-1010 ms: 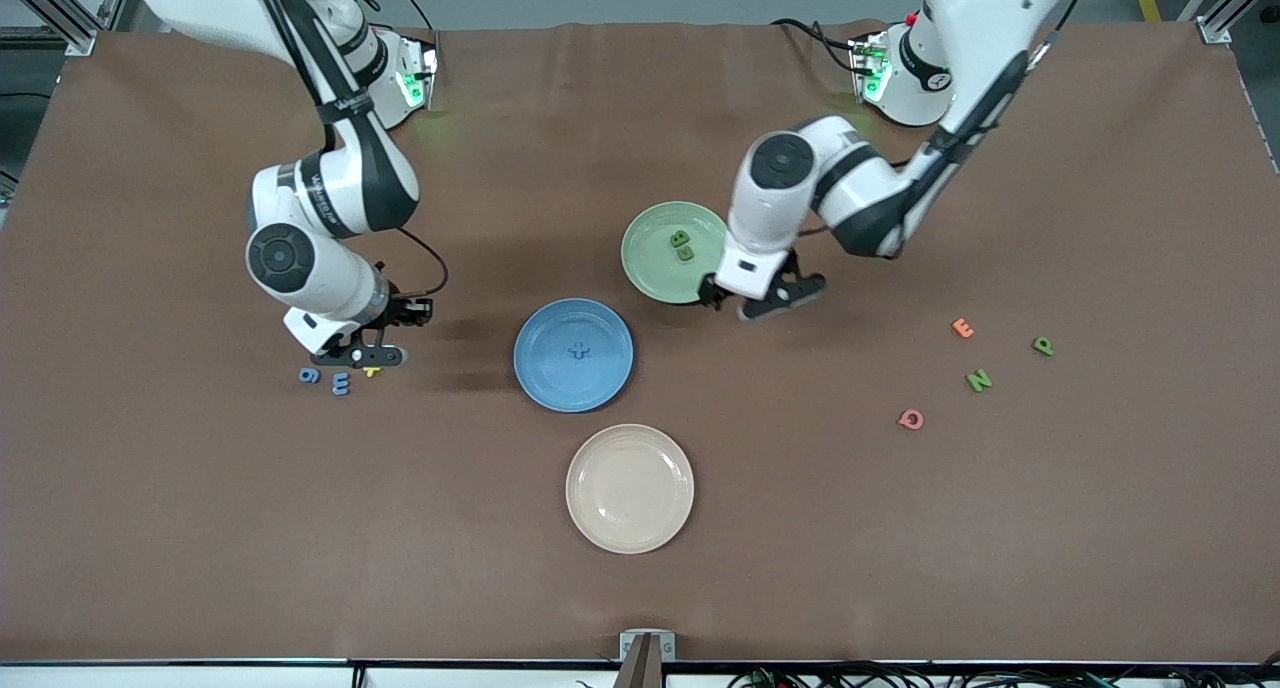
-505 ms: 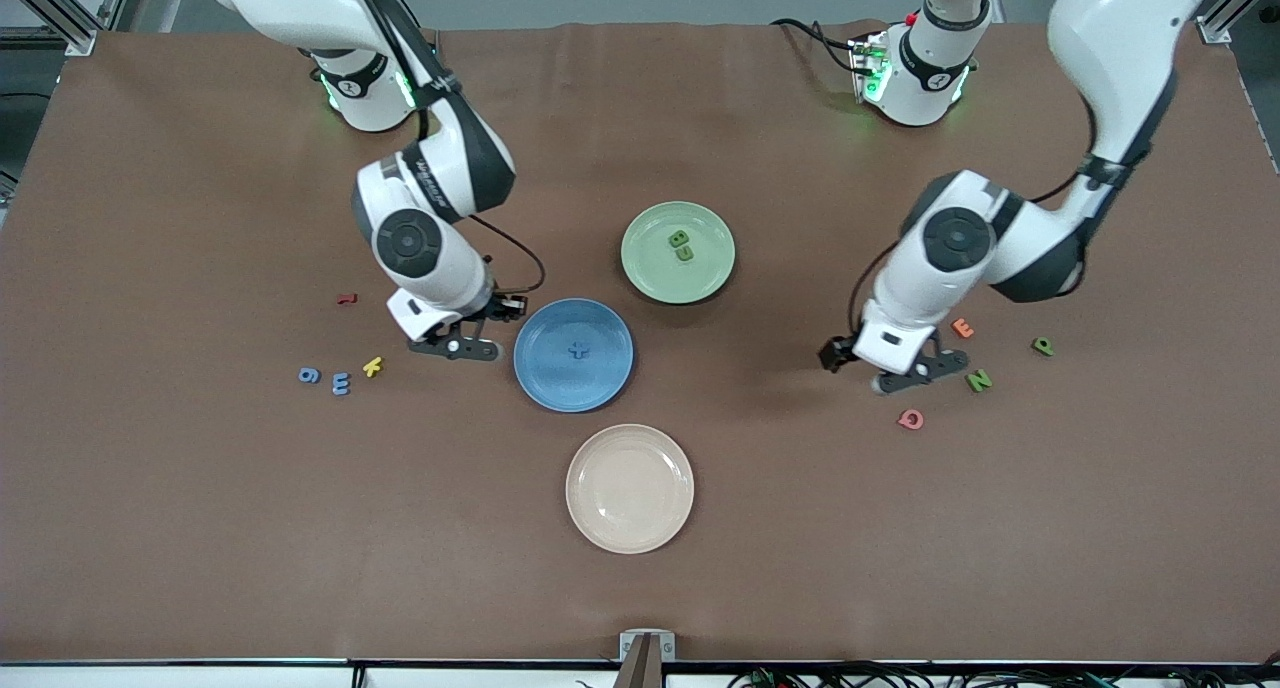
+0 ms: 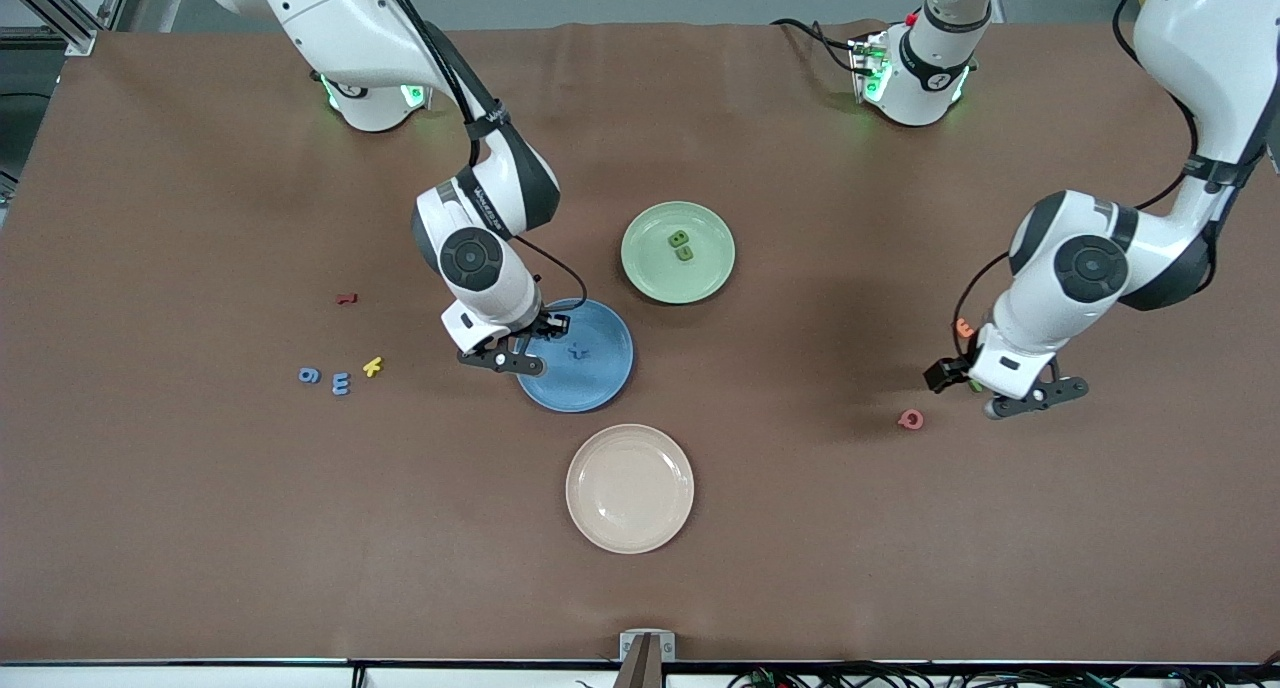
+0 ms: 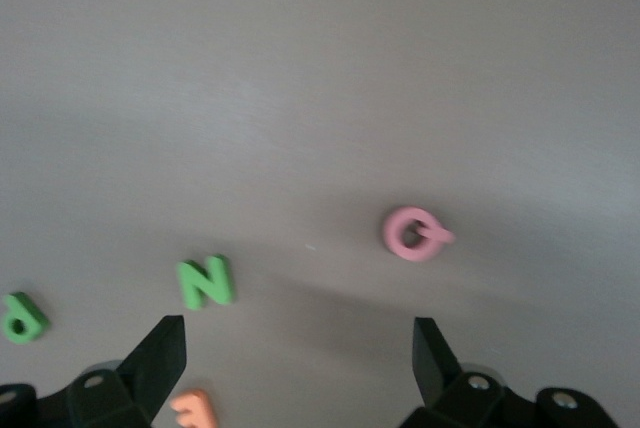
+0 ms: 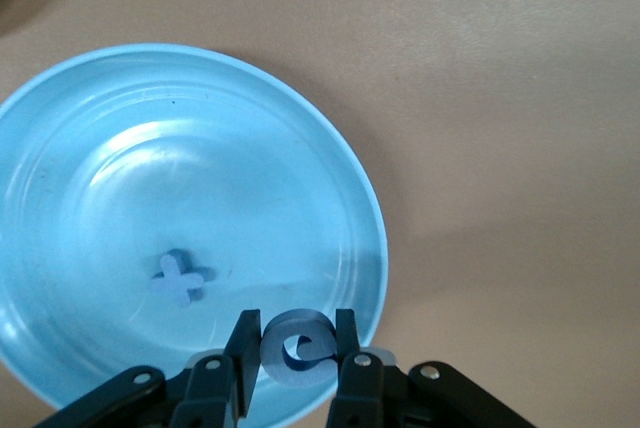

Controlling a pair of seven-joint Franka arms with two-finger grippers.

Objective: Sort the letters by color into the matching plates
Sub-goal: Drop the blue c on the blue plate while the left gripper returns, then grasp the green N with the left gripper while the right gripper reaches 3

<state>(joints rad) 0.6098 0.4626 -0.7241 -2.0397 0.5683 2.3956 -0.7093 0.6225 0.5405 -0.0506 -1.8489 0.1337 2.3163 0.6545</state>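
Right gripper (image 5: 298,353) clamped on blue letter (image 5: 300,351) over rim of blue plate (image 3: 600,388), blue plus (image 3: 577,349) inside, left gripper (image 4: 298,358) spread wide, empty, over green N (image 4: 206,282), green plate (image 3: 650,268) beside blue plate

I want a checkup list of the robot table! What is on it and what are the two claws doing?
Surface: brown table, flat, no spills seen.
Job's things: blue plate holds a blue plus; green plate holds two green letters. A blue 9 and a blue letter lie toward the right arm's end; green N and green P toward the left arm's end.
Clutter: beige plate, yellow K, small red letter, pink Q, orange letter.
Grippers: right gripper shut on a blue piece over the blue plate; left gripper open above the green N.
Cables: bundle at the table's near edge.
Surroundings: metal frame posts.
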